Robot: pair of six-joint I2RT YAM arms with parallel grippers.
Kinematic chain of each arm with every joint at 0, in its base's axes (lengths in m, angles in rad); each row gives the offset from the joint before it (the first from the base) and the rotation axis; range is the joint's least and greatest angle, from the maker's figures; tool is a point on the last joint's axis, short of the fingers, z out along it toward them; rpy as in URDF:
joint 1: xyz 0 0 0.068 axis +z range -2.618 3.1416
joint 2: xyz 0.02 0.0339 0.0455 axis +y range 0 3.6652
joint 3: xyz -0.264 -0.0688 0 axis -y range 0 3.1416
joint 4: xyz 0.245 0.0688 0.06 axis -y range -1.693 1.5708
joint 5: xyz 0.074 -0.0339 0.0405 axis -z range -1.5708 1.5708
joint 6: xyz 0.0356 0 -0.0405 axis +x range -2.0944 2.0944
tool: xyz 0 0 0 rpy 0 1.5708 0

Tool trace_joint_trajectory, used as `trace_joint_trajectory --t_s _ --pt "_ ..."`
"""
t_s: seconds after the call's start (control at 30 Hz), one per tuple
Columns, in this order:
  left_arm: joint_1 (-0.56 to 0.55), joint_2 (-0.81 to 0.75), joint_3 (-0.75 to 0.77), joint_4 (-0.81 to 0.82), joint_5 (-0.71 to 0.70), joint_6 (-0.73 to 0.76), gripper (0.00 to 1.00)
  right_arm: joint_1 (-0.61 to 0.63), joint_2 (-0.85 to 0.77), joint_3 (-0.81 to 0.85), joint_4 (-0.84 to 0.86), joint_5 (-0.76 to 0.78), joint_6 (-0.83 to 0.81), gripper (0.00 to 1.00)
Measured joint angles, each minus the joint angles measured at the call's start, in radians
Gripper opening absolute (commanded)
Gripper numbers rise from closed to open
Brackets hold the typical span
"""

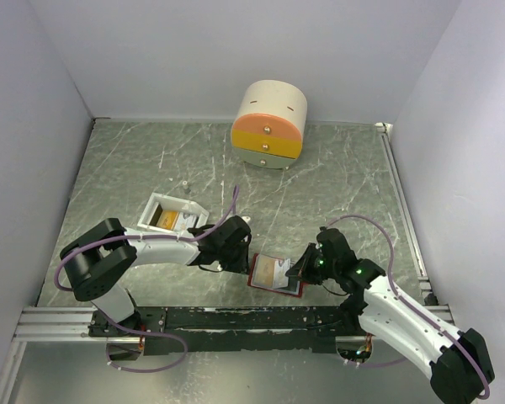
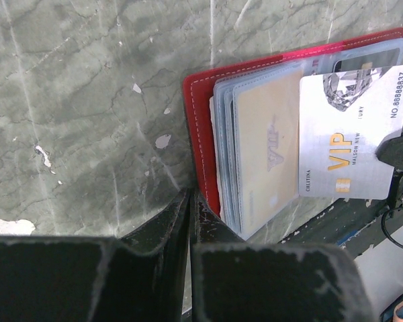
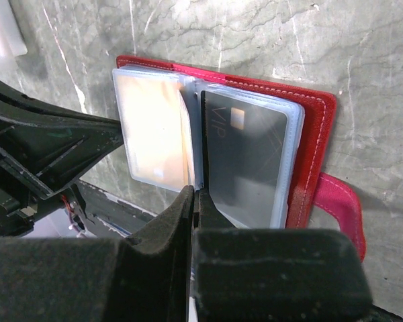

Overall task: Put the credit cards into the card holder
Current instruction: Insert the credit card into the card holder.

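The red card holder [image 1: 273, 273] lies open near the table's front edge, its clear sleeves fanned out. One sleeve holds a dark card [image 3: 245, 154] and another a gold card [image 3: 151, 131]. My right gripper [image 3: 195, 192] is shut on a silver VIP card [image 2: 352, 134], held over the open sleeves and seen edge-on in the right wrist view [image 3: 188, 134]. My left gripper [image 2: 190, 198] is shut and empty. Its tips sit at the near corner of the holder's red cover [image 2: 201, 127]. In the top view the left gripper [image 1: 227, 246] is left of the holder and the right gripper [image 1: 307, 265] is over its right side.
A white tray [image 1: 154, 204] with an orange-gold card [image 1: 165, 219] in it stands behind the left arm. The round cream-and-orange drawer box [image 1: 269, 124] stands at the back. A black rail [image 1: 236, 320] runs along the front edge just below the holder.
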Motion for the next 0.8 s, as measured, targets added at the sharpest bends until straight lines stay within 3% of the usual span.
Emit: trace_joint_trajectory --t_s 0.8 --pt "-0.008 0.004 0.000 0.002 -0.001 -0.003 0.15 0.000 -0.011 -0.014 0.017 -0.012 0.015 0.00"
